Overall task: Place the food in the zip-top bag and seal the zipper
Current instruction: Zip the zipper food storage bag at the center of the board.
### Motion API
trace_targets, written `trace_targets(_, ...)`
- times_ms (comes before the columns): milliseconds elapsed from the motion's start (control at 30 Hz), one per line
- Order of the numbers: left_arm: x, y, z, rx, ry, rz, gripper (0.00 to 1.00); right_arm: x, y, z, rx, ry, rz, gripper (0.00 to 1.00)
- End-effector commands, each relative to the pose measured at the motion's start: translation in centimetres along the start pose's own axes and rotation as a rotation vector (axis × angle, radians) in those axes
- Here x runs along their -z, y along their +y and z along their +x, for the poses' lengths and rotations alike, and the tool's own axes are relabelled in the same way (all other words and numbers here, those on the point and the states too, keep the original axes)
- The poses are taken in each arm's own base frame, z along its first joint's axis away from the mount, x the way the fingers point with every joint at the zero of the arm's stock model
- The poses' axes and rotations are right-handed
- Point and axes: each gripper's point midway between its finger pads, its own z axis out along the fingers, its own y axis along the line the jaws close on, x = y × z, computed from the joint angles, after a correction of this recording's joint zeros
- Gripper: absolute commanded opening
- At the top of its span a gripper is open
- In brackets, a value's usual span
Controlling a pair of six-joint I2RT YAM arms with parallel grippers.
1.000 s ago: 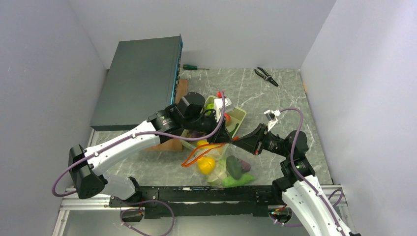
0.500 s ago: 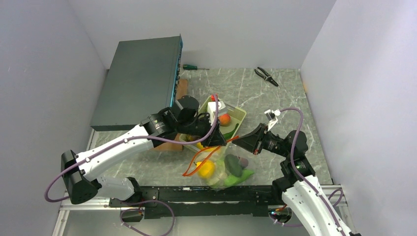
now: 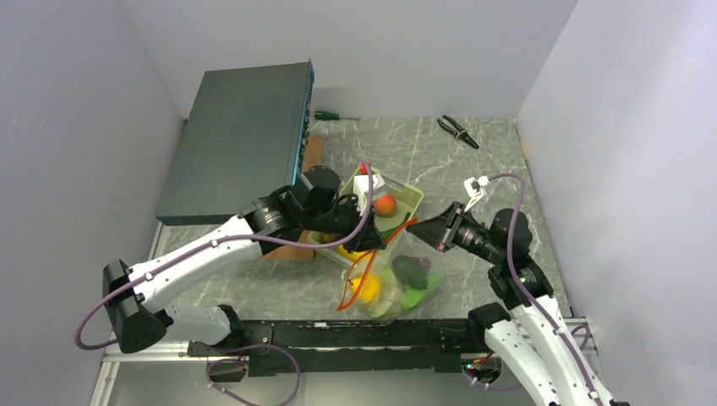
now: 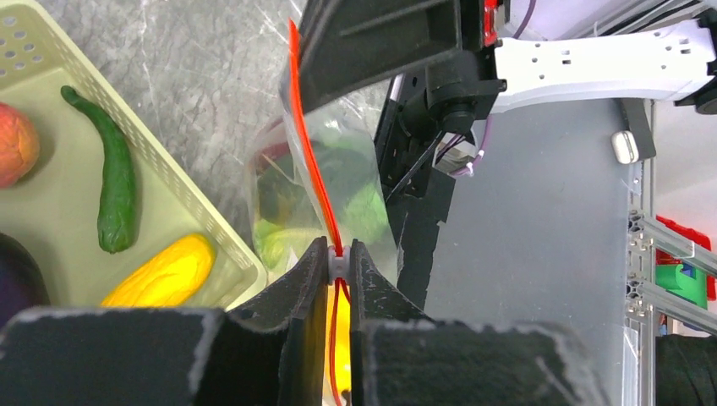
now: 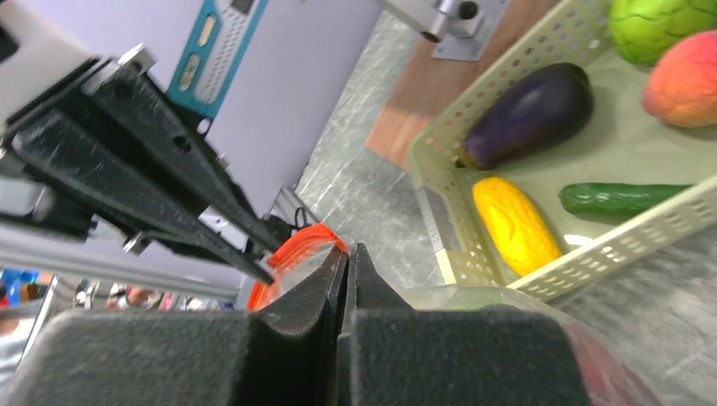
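A small clear crinkly plastic bag (image 3: pixel 397 283), at six o'clock on the grey marble table (image 3: pixel 473 169), holds yellow, green and dark toy vegetables (image 3: pixel 414 296). The left gripper (image 4: pixel 338 250) pinches the white slider tab (image 4: pixel 338 265) on the red-orange zipper strip (image 4: pixel 309 152). The right gripper (image 5: pixel 345 254), pressed together, clamps the bag's mouth at three o'clock. Loading looks done; sealing seems unfinished.

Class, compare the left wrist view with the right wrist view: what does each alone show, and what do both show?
Only the left wrist view shows the white slider tab, pinched in the left jaws, and green food inside the clear bag. Only the right wrist view shows the round green piece in the pale green tray and the wooden board beyond it. Both show the red-orange zipper strip, that tray, the cucumber and the yellow piece.
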Motion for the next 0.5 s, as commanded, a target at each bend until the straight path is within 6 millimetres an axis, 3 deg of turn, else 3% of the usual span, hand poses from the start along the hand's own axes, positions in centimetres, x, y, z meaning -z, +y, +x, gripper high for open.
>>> trace_targets(0, 1.9, -1.4, 0.7, 0.016, 0.011, 0.024, 0.03, -0.3, -3.8, -2.5, -0.033, -0.106, 0.226, 0.0)
trace_targets(467, 2.9, -1.2, 2.1, 0.025, 0.022, -0.003, 0.03, -0.1, -7.0, -2.4, -0.034, -0.12, 0.362, 0.0)
